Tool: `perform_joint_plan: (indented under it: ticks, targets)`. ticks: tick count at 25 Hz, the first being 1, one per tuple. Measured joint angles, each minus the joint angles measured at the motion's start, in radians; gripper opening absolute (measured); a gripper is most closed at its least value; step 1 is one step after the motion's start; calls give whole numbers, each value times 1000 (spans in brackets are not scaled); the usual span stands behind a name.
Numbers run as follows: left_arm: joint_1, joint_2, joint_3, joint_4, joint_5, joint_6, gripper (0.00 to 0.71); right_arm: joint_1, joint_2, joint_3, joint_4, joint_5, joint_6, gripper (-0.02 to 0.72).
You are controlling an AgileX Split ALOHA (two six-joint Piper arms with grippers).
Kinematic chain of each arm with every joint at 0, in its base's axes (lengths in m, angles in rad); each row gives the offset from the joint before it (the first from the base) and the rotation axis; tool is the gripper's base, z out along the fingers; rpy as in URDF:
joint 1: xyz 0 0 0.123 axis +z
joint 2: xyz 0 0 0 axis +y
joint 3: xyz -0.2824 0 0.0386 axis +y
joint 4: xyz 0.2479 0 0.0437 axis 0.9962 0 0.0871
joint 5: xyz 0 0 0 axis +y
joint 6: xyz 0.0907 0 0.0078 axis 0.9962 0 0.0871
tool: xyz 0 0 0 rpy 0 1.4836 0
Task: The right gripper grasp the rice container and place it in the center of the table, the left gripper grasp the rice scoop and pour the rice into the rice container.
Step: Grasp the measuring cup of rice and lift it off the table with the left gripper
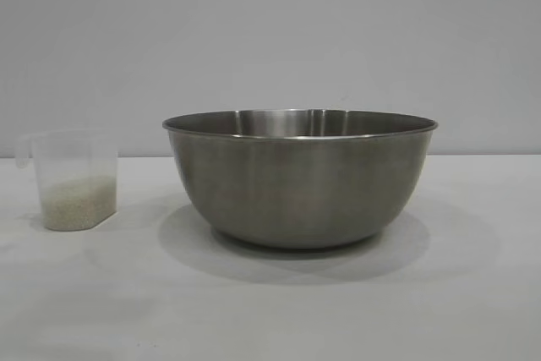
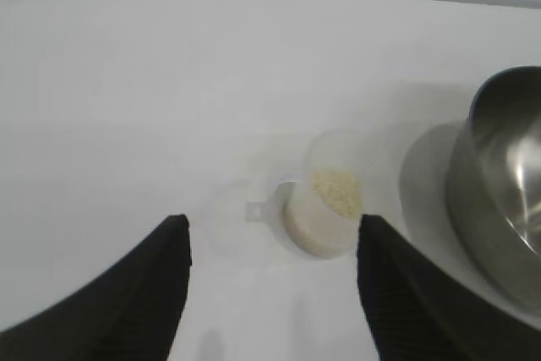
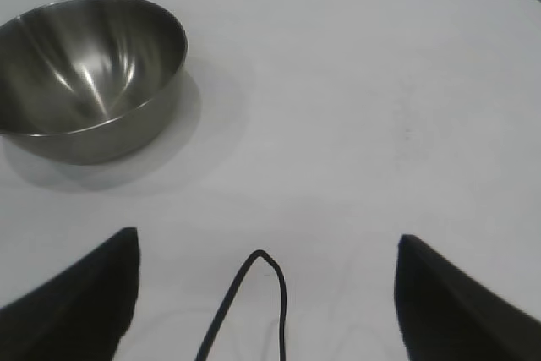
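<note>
Small translucent plastic rice scoop (image 2: 319,216) with off-white rice (image 2: 336,191) stands on white table (image 2: 127,99), straight ahead between your open, empty left pincer (image 2: 272,247) fingers, handle pointing left. Big steel bowl (image 2: 499,200) beside. Right pincer (image 3: 266,281) wide, idle.

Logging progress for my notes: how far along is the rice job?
Done: the rice container stands mid-table. In hand: the left hand, open, faces the rice scoop without touching it. Left: grasping it and pouring the rice, which is in the scoop. The right hand is open, apart from the container.
</note>
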Motion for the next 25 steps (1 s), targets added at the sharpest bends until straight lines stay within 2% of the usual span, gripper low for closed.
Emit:
perform_joint_plan:
  ticks: [7,9,12,14,16,21,25]
  targets:
    - [0,0,0,0,228,-410,375,0,0,0,0,0,0,574]
    - [0,0,0,0,333,-449,375,0,0,0,0,0,0,574]
    - [0,0,0,38,571,-413,375,0,0,0,0,0,0,574]
    - [0,2,-14,125,707,-396,375,0,0,0,0,0,0,574]
    - [0,6,-44,275,770,-388,375,0,0,0,0,-2,0,574]
    - [0,12,-131,642,800,-403,375,0,0,0,0,-2,0,574]
    - [0,12,-180,896,734,-448,375,0,0,0,0,-2,0,574]
